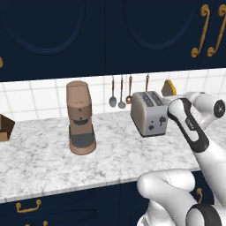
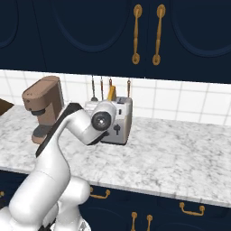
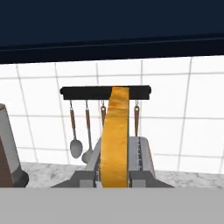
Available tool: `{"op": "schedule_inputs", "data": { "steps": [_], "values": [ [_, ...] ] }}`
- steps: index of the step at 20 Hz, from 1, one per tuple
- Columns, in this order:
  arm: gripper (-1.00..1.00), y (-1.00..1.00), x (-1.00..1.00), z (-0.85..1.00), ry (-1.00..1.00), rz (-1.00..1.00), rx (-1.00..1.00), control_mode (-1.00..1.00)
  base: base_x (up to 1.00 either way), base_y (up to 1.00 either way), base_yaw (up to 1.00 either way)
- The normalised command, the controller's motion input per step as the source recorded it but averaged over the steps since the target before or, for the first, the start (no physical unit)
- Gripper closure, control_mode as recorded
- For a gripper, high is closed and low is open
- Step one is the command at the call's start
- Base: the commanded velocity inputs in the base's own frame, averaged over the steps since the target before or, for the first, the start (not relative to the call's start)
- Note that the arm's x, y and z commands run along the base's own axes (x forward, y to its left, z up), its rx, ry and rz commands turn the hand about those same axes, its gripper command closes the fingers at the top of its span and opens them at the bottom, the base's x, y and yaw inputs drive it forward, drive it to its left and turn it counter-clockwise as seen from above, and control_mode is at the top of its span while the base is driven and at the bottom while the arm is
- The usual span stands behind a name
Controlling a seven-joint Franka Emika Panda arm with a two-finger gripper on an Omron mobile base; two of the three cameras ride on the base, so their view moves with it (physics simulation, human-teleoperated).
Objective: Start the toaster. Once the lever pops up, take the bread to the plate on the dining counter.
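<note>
silver-grey boxy slot toaster (image 1: 149, 113) stands on the white-grey marbled counter (image 1: 44, 159), near the white tiled back wall. its narrow end face carries dark knobs and a small dark lever tab (image 2: 117, 128); whether the tab sits high or low cannot be told. a tall brown coffee machine (image 1: 80, 117) stands on the same counter, well apart from the toaster to its left in the left base view. a black rail (image 3: 105, 92) on the tiles holds hanging spoons (image 3: 75, 146) with brown handles, behind the toaster.

pale yellow bread slice with tan crust (image 3: 115, 135) is seen edge-on in the hand view, upright, rising above the toaster top. in the left base view a corner of the slice (image 1: 168, 88) shows just past the toaster's far end, above the white arm. in the right base view its tip (image 2: 111, 93) shows above the toaster's top, behind the arm.

two-finger gripper (image 3: 112, 178) is clenched on the bread: one dark fingertip (image 3: 85, 178) presses each flat face of the slice near its lower part. the slice appears lifted above the toaster rather than seated in it, but the exact clearance from the slots cannot be told. the white arm's wrist lies in front of the toaster in the right base view, covering part of it, and to the toaster's right in the left base view.

dark navy cabinets with gold handles (image 2: 135, 34) hang above the counter.
</note>
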Motion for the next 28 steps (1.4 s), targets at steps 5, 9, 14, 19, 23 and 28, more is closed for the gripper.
{"op": "schedule_inputs", "data": {
  "steps": [5, 9, 14, 19, 23, 28],
  "values": [
    [1.0, 0.01, -0.93, 0.76, 0.15, 0.0, 0.01, -1.0, 0.0, 0.0, 0.0],
    [1.0, 0.0, -1.0, 0.51, 0.3, 0.0, 0.0, -1.0, 0.0, 0.0, 0.0],
    [1.0, 0.09, -1.0, 0.03, 0.2, 0.0, 0.0, -1.0, 0.0, 0.0, 0.0],
    [1.0, 0.03, -0.87, -0.12, 0.07, 0.0, 0.0, -1.0, 0.0, 0.0, 0.0],
    [1.0, 0.25, 0.0, -0.24, 0.11, 0.0, -0.01, -1.0, 0.0, 0.0, 0.0],
    [1.0, 0.0, 0.0, 0.0, 0.0, 0.0, 0.0, -1.0, 0.0, 0.0, 0.0]
  ]
}}
